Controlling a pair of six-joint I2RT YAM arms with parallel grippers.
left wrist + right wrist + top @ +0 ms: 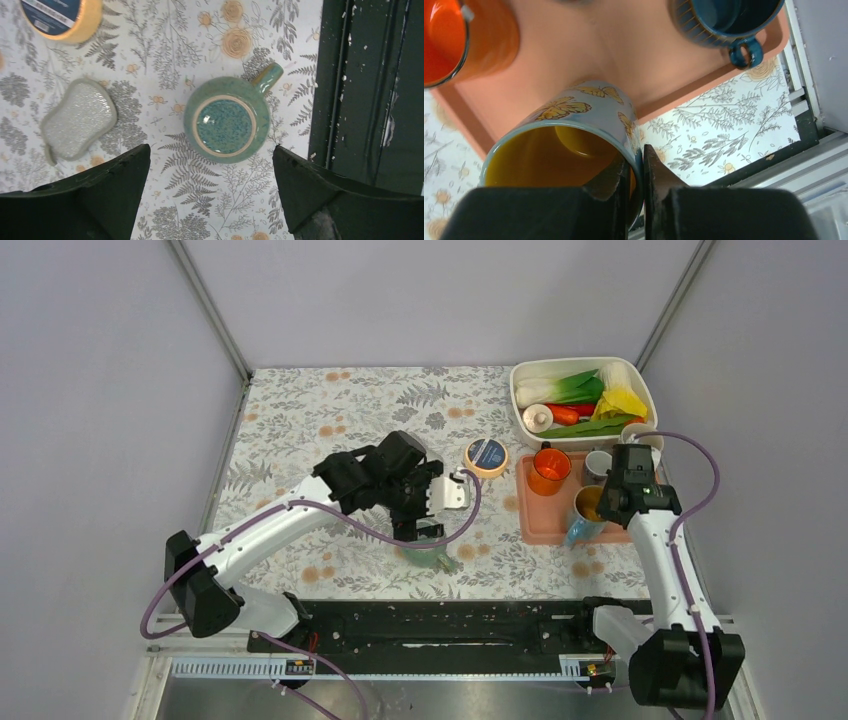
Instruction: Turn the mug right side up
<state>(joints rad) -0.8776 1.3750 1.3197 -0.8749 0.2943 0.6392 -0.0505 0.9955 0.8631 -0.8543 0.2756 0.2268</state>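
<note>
The green mug (226, 125) stood mouth-down on the tabletop (165, 60), its unglazed foot ring facing up and its axis vertical. Its handle angled toward the dark rail at the near edge. The left hand (211, 162) hung directly above it, spread wide and holding nothing, with one finger to each side of the mug body. That made it much the nearer hand. The right hand (636, 157) was well apart, pinched on the rim wall of a butterfly mug (574, 107) at the pink tray (574, 55). That mug looked empty. The tray also carried an orange cup (454, 40) and a blue cup (724, 20). A white tub (515, 390) held vegetables.
</note>
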